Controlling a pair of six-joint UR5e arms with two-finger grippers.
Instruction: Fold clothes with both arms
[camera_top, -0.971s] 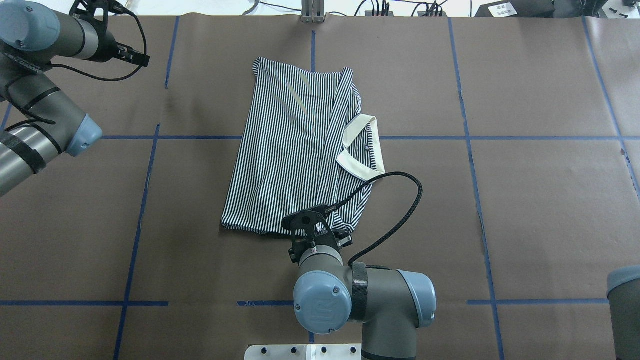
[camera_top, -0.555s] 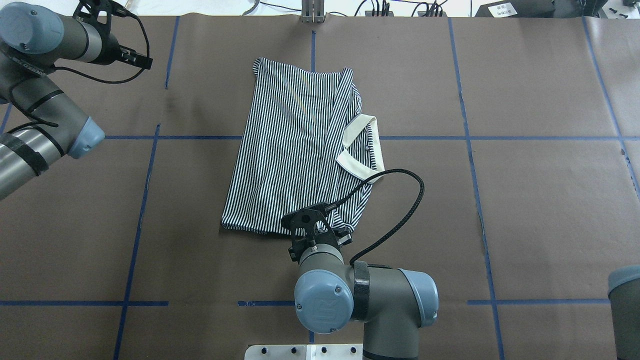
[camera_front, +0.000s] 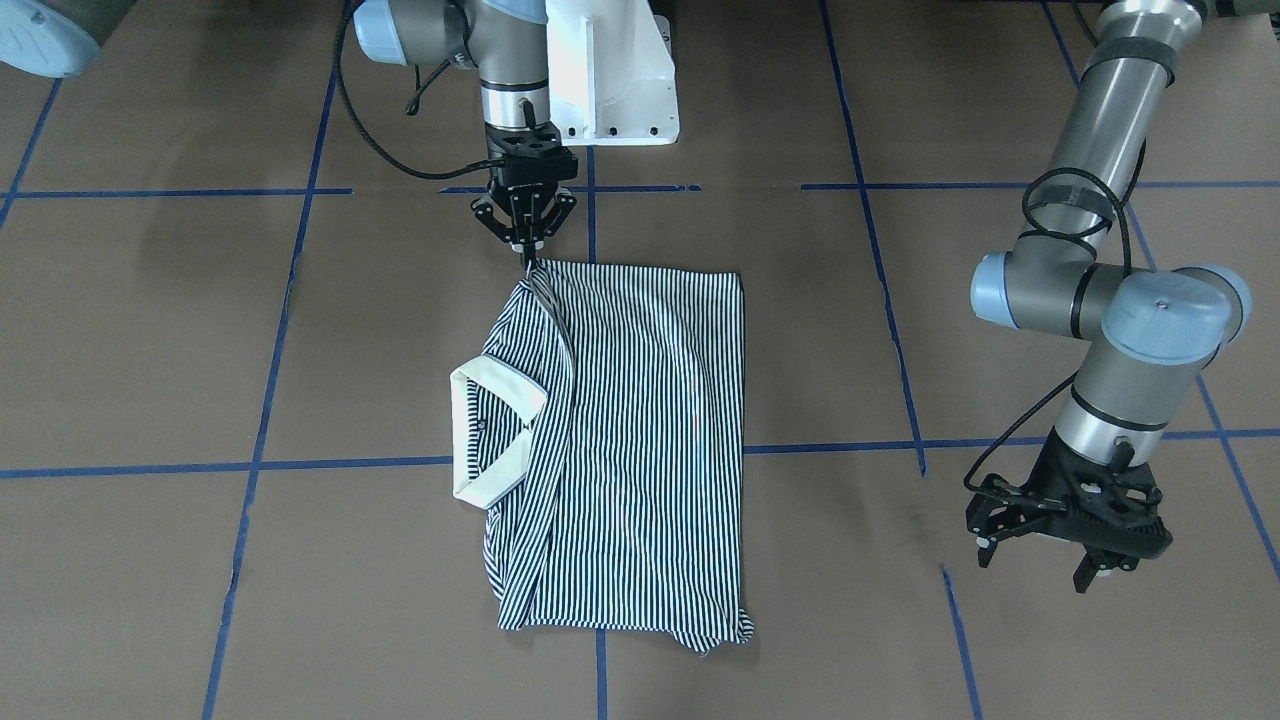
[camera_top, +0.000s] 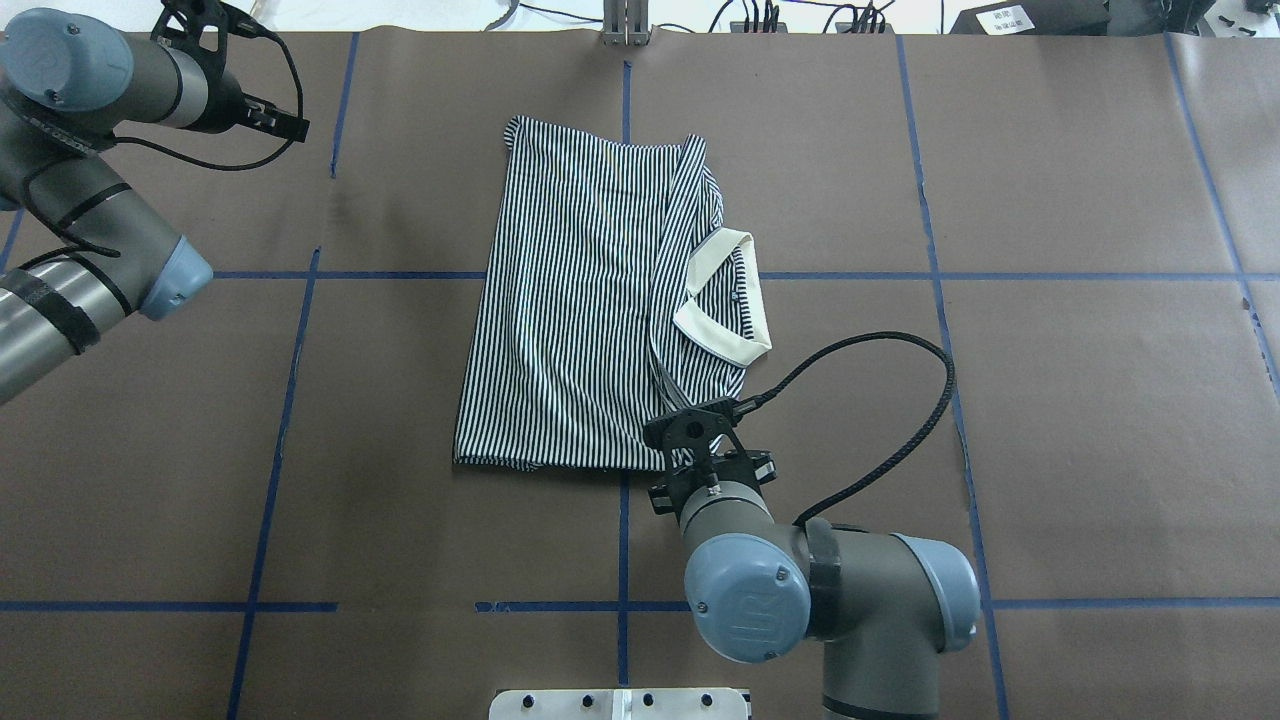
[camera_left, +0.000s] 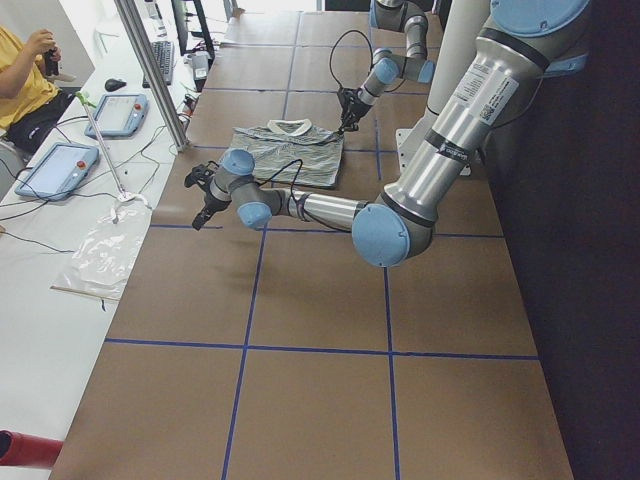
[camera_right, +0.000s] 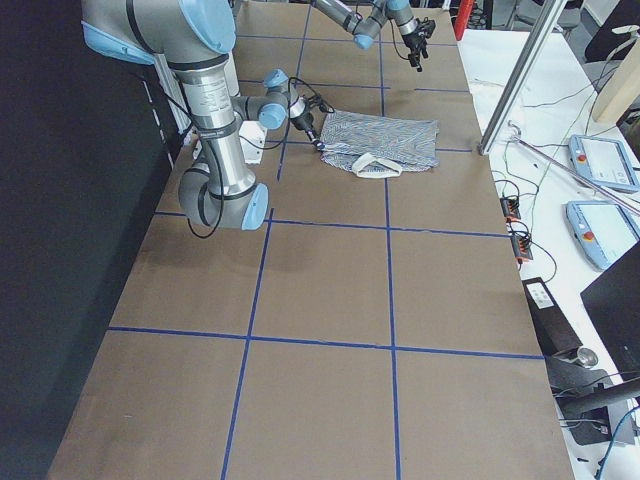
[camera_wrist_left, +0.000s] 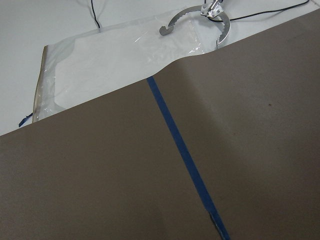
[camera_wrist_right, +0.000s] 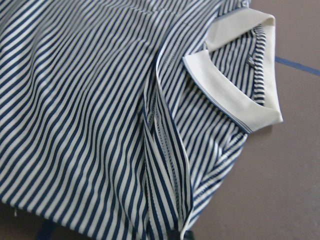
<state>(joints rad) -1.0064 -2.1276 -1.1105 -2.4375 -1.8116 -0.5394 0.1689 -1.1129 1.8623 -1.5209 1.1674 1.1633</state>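
Note:
The striped polo shirt (camera_top: 580, 300) lies folded lengthwise in the middle of the table, its cream collar (camera_top: 725, 300) on the right side. It also shows in the front view (camera_front: 640, 450) and fills the right wrist view (camera_wrist_right: 90, 115). My right gripper (camera_front: 527, 256) is shut on the shirt's near corner, below the collar, and holds that edge just above the table. In the overhead view its black hand shows at that edge. My left gripper (camera_front: 1035, 568) is open and empty, far left of the shirt near the table's far edge.
The table is covered in brown paper with a blue tape grid (camera_top: 620, 275). The white pedestal base (camera_front: 610, 80) is at the near middle edge. A clear plastic bag (camera_wrist_left: 125, 55) and a metal clamp (camera_wrist_left: 197, 17) lie just past the far edge. An operator (camera_left: 25, 80) sits beyond it.
My right gripper has moved to the right along the near edge and has shut on the shirt's corner. The left arm shifted slightly.

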